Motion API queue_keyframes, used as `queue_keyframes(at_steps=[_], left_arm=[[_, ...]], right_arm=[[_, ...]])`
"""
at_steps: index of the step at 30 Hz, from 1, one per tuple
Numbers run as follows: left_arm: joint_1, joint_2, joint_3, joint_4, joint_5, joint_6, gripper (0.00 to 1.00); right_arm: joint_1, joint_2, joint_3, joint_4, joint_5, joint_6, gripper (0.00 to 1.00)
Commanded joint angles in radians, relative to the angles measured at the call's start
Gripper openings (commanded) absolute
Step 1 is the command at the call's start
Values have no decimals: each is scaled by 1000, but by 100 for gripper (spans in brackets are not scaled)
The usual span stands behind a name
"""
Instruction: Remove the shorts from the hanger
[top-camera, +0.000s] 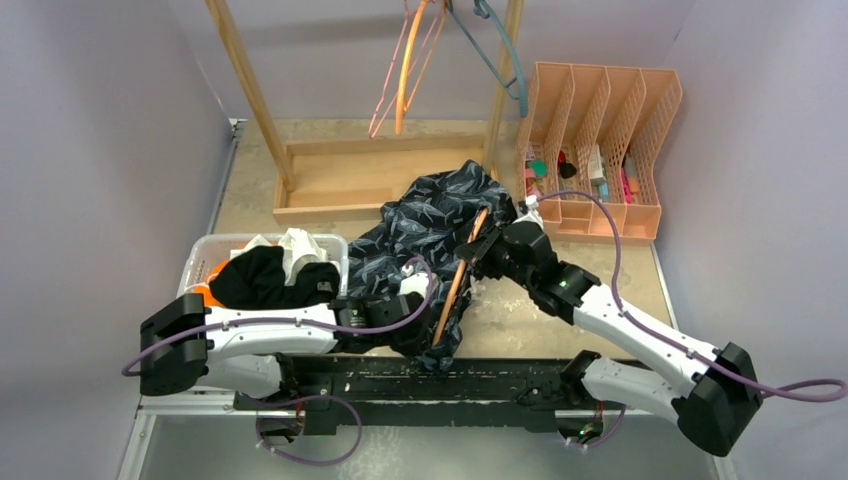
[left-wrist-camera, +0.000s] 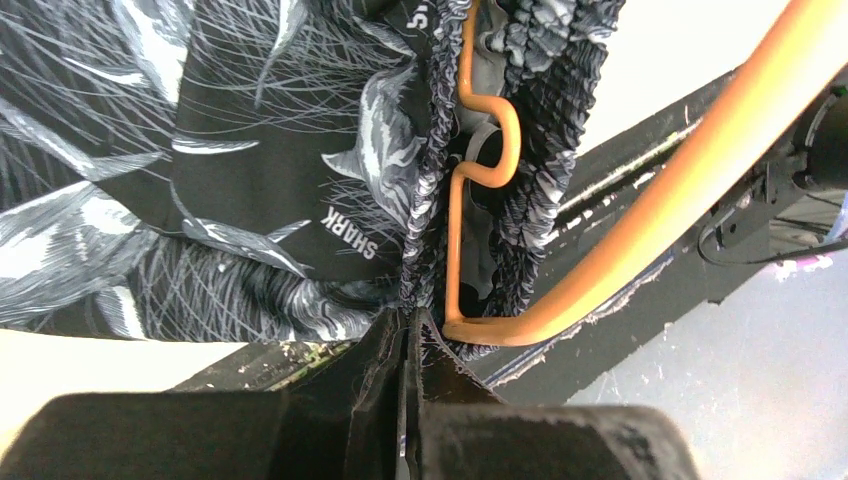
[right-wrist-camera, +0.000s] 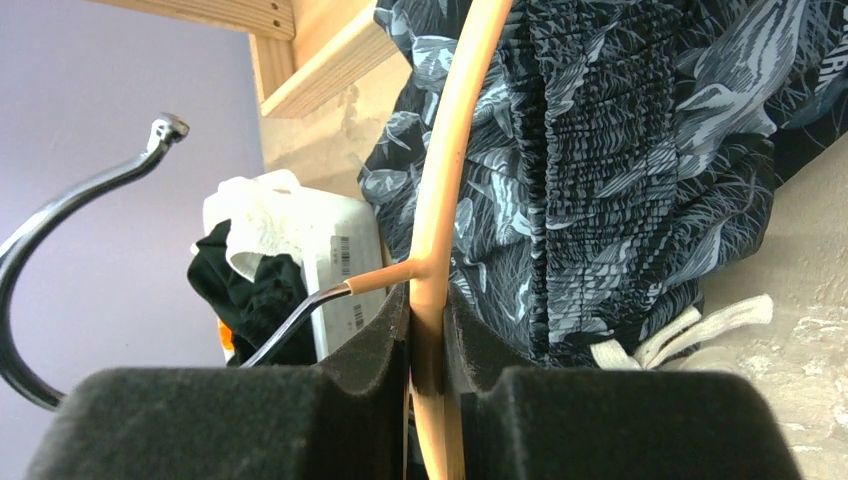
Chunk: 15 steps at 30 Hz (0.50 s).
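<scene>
Black-grey patterned shorts (top-camera: 425, 225) hang over an orange hanger (top-camera: 452, 290) in the middle of the table. My right gripper (top-camera: 487, 243) is shut on the hanger's bar (right-wrist-camera: 430, 250), just beside its chrome hook (right-wrist-camera: 60, 220). My left gripper (top-camera: 428, 335) is at the lower end of the hanger. It is shut, with its tips pinching the bottom edge of the shorts' gathered elastic waist (left-wrist-camera: 425, 230), next to the hanger's bent wire corner (left-wrist-camera: 480, 330). A clear bin (top-camera: 200, 250) on the left holds black shorts (top-camera: 265, 278), white shorts (top-camera: 300, 245) and a bit of orange shorts (top-camera: 205, 293).
A wooden rack with a tray base (top-camera: 340, 180) stands behind the shorts. Empty orange and pink hangers (top-camera: 410, 60) and a teal one (top-camera: 500, 60) hang from it. A peach slotted organizer (top-camera: 600, 140) with small items sits at the back right.
</scene>
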Motion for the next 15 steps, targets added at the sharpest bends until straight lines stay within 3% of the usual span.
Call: queue_keyframes(at_steps=[1,5,10,15], left_arm=[[-10,-6,30,-47,-84,9,0],[-10,-21,42,-67,-141,26,0],[-8,-93,57,-243,-333,67,0],[-8,-116,80,-244,-362,101,0]], right_arm=[[-7,-40,47,59,75,-25,0],[-7,-9,102,-11,39,-37,0],[-14,29,136,-6,-57,-84,0],[-20,43,163,43,-145,-95,0]])
